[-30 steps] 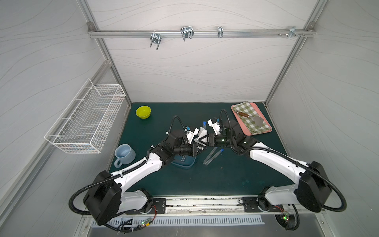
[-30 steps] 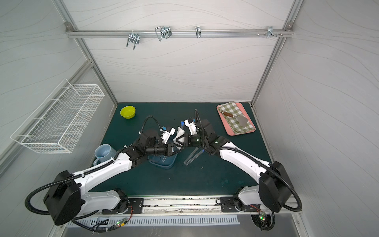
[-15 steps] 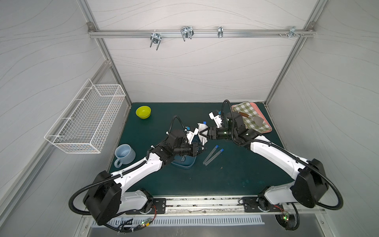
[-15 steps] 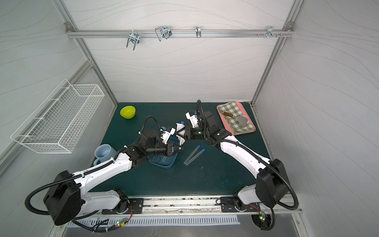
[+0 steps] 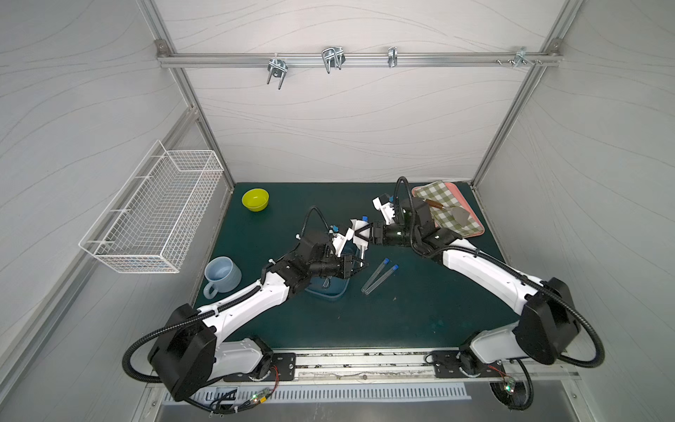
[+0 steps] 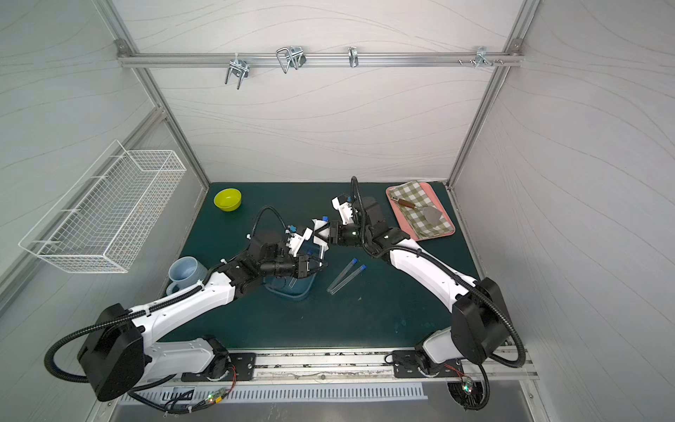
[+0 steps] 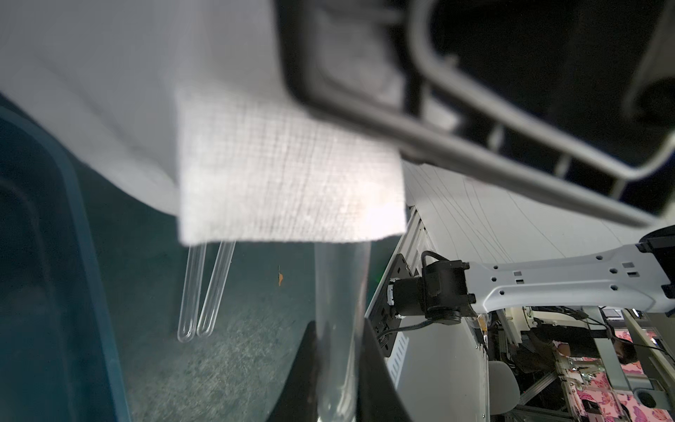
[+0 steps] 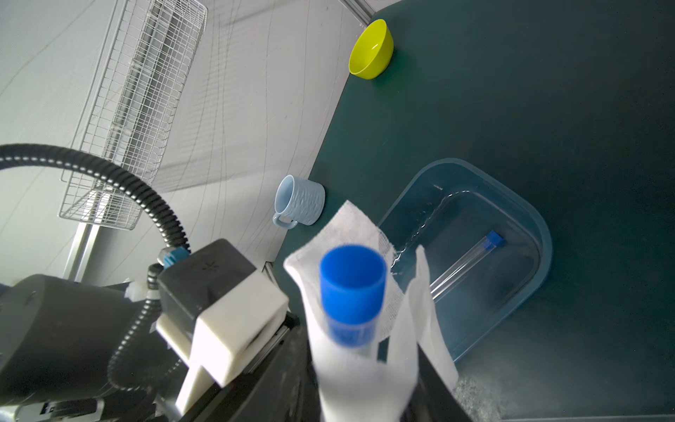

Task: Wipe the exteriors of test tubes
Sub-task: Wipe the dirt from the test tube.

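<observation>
Left gripper (image 7: 339,372): clamps tube (image 7: 341,277) base.
Right gripper (image 8: 361,387): pinches gauze (image 8: 350,226) around tube, near cap (image 8: 352,281).
Axis: runs gripper to gripper.

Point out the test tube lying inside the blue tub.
The lone tube inside the tub: two other tubes lie side by side on the mat, and the fourth tube is held aloft, wrapped in cloth.
</observation>
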`<state>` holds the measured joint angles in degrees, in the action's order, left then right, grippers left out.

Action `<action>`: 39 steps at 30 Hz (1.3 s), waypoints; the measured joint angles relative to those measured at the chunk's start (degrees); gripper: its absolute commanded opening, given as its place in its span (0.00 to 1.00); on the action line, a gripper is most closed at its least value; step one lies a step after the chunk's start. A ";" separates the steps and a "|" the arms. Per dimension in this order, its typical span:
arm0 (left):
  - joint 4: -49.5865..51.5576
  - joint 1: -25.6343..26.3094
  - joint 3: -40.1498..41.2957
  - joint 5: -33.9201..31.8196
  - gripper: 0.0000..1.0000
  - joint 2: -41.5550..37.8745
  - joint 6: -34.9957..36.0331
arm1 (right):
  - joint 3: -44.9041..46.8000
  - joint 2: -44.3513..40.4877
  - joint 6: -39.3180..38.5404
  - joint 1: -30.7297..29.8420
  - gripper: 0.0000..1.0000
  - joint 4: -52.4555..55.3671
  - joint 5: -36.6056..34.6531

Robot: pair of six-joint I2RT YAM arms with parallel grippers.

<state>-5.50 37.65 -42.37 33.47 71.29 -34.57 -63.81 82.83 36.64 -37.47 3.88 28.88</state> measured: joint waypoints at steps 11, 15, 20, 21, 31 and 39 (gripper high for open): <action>0.02 0.00 0.00 -0.07 0.06 -0.98 -0.02 | 3.17 -0.46 -1.14 -4.50 0.32 0.46 0.35; 1.62 -0.04 0.00 0.22 0.06 -1.18 -0.07 | 6.16 -2.16 -0.81 -5.68 0.31 0.15 -0.66; 1.68 -0.13 0.00 0.37 0.06 -1.18 -0.11 | 6.45 -2.54 -0.63 -5.38 0.32 0.20 -0.85; 1.55 -0.15 0.00 0.37 0.06 -1.18 -0.13 | 5.99 -2.47 -0.68 -5.01 0.34 0.59 -0.70; 0.59 -0.17 -0.02 0.39 0.06 -1.18 -0.11 | -1.11 -1.66 -3.43 -1.73 0.47 3.10 0.22; 0.46 -0.17 -0.02 0.42 0.06 -1.18 -0.15 | -2.12 -0.50 -3.67 -0.46 0.52 3.56 0.57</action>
<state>-5.04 37.47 -42.39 33.89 70.11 -34.72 -65.93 82.32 32.97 -37.93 7.44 29.45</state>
